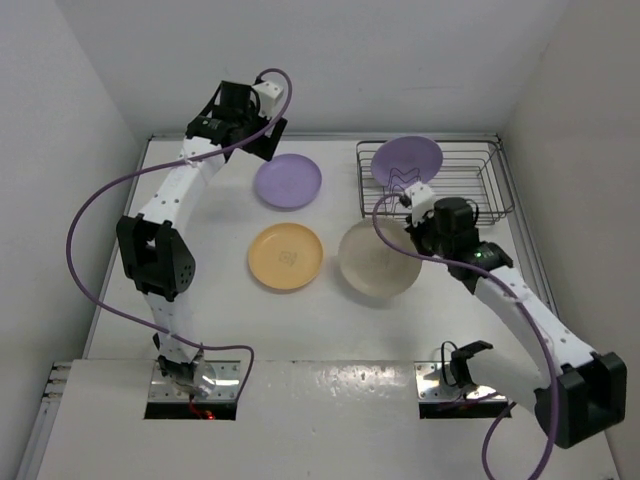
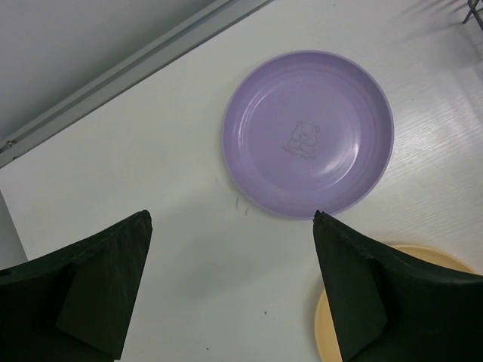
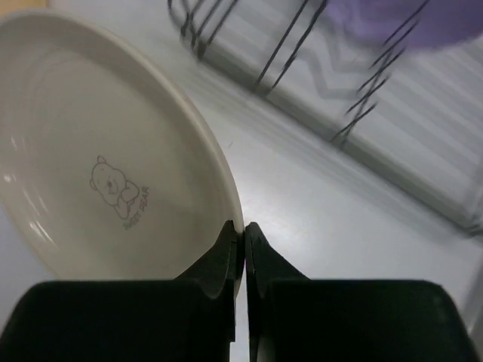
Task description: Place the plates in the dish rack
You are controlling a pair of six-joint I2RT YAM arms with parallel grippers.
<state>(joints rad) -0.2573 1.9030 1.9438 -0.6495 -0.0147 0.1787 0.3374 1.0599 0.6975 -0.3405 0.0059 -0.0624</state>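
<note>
Right gripper [image 3: 243, 230]: jaws clenched on the rim of the cream round shallow plastic plate [image 3: 98, 151], one finger on either face of the edge.
Cream plate: printed with a small bear outline at its centre; gripped at the part of its rim that faces the rack. It is held over the right of the table, just in front of the rack. It is clear of the surface.
Left gripper [image 2: 230, 219]: jaws released and spread wide, holding nothing, poised above the table at the far left edge of the lavender purple round plastic plate [image 2: 308, 134].
Lavender plate, flat: face up on the far left-centre of the table, bear mark at its centre, untouched by the fingers.
Orange-yellow round plastic plate [image 1: 286, 256]: flat on the table, in front of the flat lavender plate and to the left of the cream plate, apart from both.
Silver rectangular wire dish rack [image 1: 470, 185]: at the far right of the table.
Second lavender purple round plate [image 1: 407, 160]: standing on edge among the wires in the left part of the rack.
White table top [image 1: 330, 330]: bears the plates, save the cream one, and the rack.
</note>
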